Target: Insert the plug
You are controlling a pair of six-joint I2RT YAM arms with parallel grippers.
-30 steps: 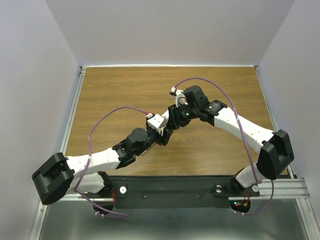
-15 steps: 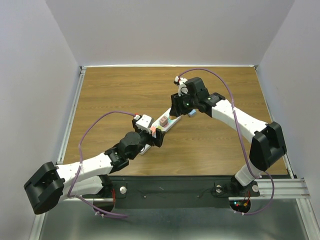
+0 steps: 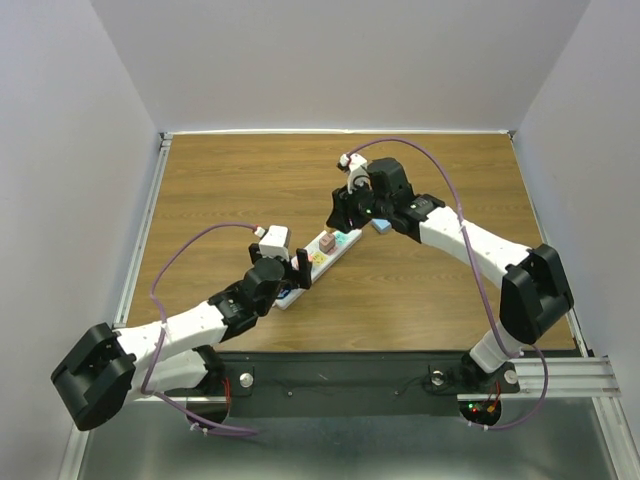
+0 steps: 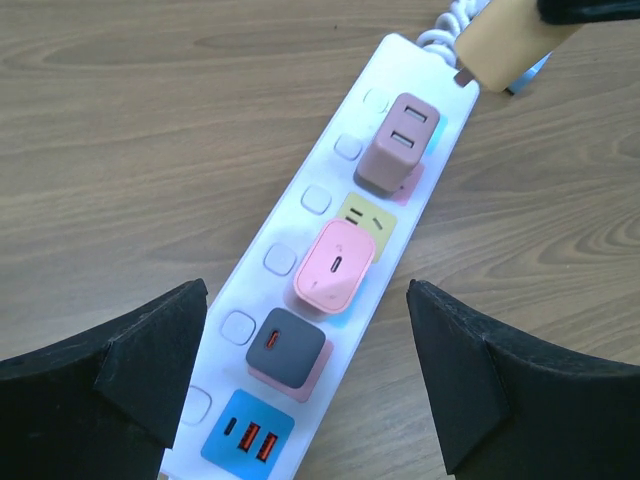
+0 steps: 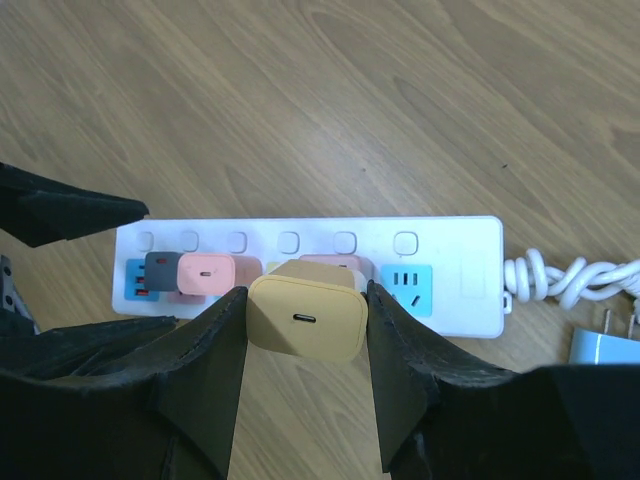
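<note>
A white power strip (image 3: 322, 252) lies slantwise at the table's middle. It also shows in the left wrist view (image 4: 318, 165) and the right wrist view (image 5: 468, 252). It holds a mauve plug (image 4: 399, 141), a pink plug (image 4: 335, 265) and a dark grey plug (image 4: 285, 345). A blue socket (image 5: 405, 278) near the cord end is free. My right gripper (image 5: 306, 294) is shut on a yellow plug (image 5: 305, 318) and holds it above the strip's far end (image 3: 345, 213). My left gripper (image 4: 307, 292) is open and straddles the strip's near end (image 3: 298, 270) without touching it.
A light blue plug (image 3: 381, 226) lies loose on the wood beside the right gripper. The strip's coiled white cord (image 5: 560, 280) trails from its far end. Purple cables loop above both arms. White walls bound the table on three sides.
My left gripper has drawn back toward the near left, uncovering the strip. My right gripper has shifted away, still holding the yellow plug.
</note>
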